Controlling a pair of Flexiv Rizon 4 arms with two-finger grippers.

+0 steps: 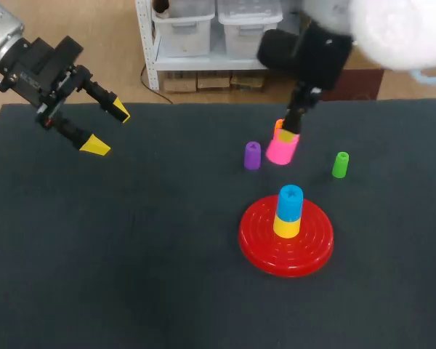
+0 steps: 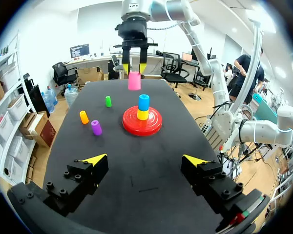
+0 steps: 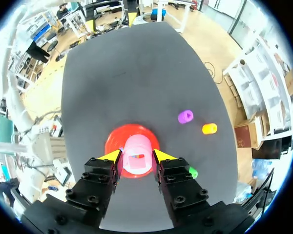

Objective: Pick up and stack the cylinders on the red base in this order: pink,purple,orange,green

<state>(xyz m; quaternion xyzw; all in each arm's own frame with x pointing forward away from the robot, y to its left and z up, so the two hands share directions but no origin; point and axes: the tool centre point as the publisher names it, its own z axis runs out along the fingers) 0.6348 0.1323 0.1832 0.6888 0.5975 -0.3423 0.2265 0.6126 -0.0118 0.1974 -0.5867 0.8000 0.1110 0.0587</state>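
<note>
Two pieces, a blue cylinder [image 1: 290, 202] atop a yellow cylinder [image 1: 286, 227], already crown the red base [image 1: 256, 247] as the right claw [image 3: 136, 157] pinches the pink cylinder [image 1: 282, 149] aloft just beyond it. An off-centre release could topple the stack. The left claw [image 1: 109, 129] hangs spread, well left of the base.

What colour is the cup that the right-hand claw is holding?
Pink. The cylinder shows best in the right wrist view.
</note>
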